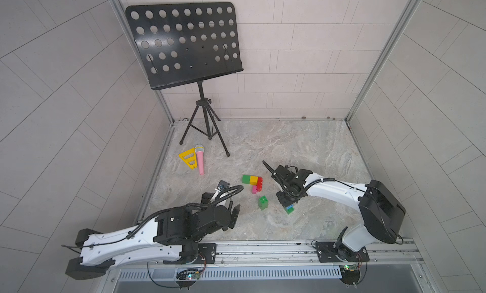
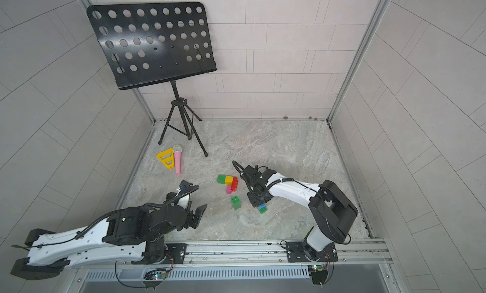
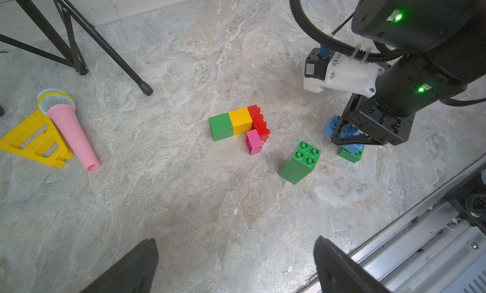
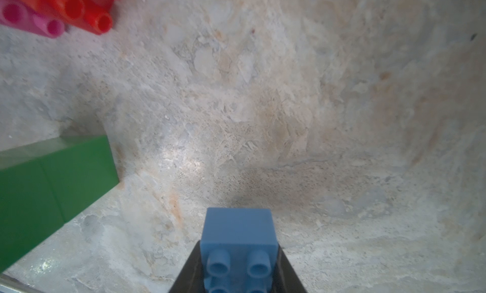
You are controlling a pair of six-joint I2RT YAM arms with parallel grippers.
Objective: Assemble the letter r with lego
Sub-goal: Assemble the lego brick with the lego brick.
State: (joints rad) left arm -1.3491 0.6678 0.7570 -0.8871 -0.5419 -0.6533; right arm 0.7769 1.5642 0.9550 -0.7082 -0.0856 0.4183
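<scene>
Right gripper (image 3: 352, 136) points down near the front right of the stone-patterned table (image 1: 289, 147) and is clamped on the blue brick (image 4: 238, 226). That brick sits on a lone green brick (image 3: 351, 155) and overhangs it on one side. Whether the two are pressed fully together cannot be told. The grip from above looks meant to push the studs home or to lift the pair as one piece.

Left gripper (image 1: 234, 216) hangs wide open and empty over the front left of the table, apart from every brick, seemingly kept out of the way.

Near the middle of the table lies a flat piece with its studs pointing sideways. It is an end green brick (image 3: 219, 126), a yellow brick (image 3: 240, 120) and a red brick (image 3: 260, 120) in a row, with a pink brick (image 3: 253, 143) tucked against the red one. It looks like part of the letter. Between it and the right gripper stands a green tower (image 3: 299, 162) of two bricks, upright and touching nothing.

No box, tray or other container is in view; every brick rests on the bare table. At the back left, well apart, a pink microphone (image 3: 69, 131) leans on a yellow triangle (image 3: 31, 141) beside a black music stand (image 1: 184, 44).
</scene>
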